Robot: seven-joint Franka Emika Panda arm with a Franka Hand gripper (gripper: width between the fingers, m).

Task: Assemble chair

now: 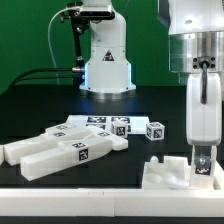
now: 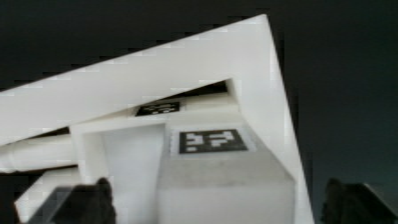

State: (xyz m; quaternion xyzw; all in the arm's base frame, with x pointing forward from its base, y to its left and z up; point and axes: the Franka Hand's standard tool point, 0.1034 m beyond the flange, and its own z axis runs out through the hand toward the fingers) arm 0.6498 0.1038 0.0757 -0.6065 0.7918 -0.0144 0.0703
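Note:
My gripper is at the exterior view's right, pointing down and open around a long white chair piece. The piece stands upright, its lower end at a white corner bracket. In the wrist view the piece is between my dark fingertips and carries a square tag. Other chair parts lie loose at the exterior view's left: long white bars, a flat slab with tags and small tagged blocks.
The robot base stands at the back centre on the black table. A white ledge runs along the front edge. A green backdrop is behind. Cables hang at the back left.

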